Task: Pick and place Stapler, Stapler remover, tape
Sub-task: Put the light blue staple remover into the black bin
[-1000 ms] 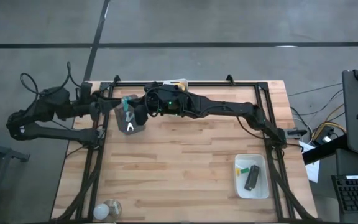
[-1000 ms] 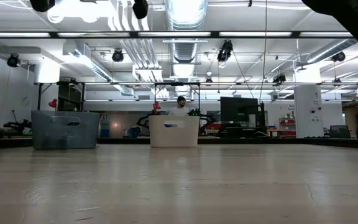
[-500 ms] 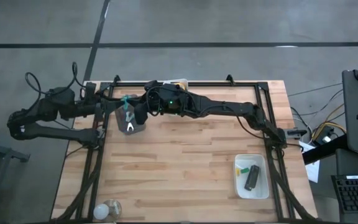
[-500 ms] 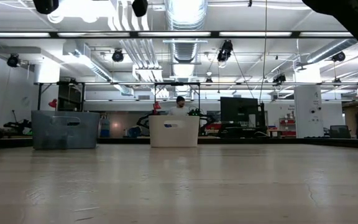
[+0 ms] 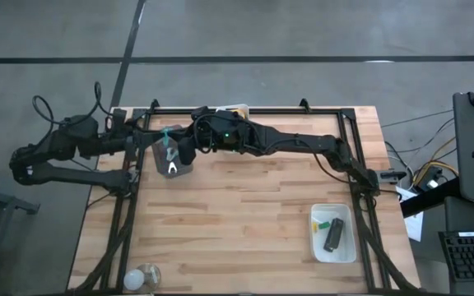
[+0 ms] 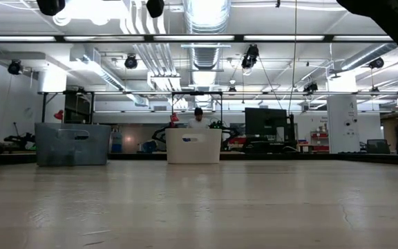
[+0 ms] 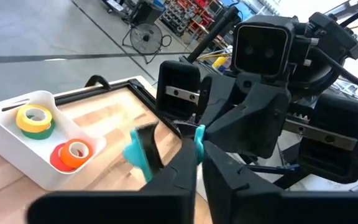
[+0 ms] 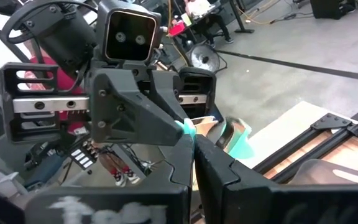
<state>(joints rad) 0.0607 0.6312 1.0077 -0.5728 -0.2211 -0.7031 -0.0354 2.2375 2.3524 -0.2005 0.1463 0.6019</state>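
The staple remover (image 5: 169,156), teal with metal claws, is up off the table at the far left, between my two grippers. My left gripper (image 5: 162,142) comes at it from the table's left and my right gripper (image 5: 180,149) from the right. Both are shut, and their tips meet on it. The black stapler (image 5: 332,236) lies in a white tray (image 5: 348,252) at the near right, beside a small green-and-yellow piece (image 5: 322,223). Yellow-green (image 7: 35,118) and red (image 7: 73,152) tape rolls lie in another white tray (image 7: 5,137) at the far edge. My left gripper pinches a teal part of the staple remover (image 7: 199,133) at its fingertips, coming level from the table's left. The remover is clear of the table, its metal claws (image 5: 171,169) toward the far edge. My right gripper pinches the same teal part (image 8: 188,129) at its fingertips, coming from the table's right. Its tips meet my left gripper's. The rest of the remover (image 8: 238,140) sticks out beyond the fingers.
Black frame rails (image 5: 130,205) run along the table's left, right and far sides. A pale round thing (image 5: 142,277) lies at the near left corner. Bare wood (image 5: 237,214) fills the middle of the table. A person (image 6: 198,119) is far back in the room.
My left arm has shifted a little toward the table's right. The staple remover has stayed where it was between the two grippers.
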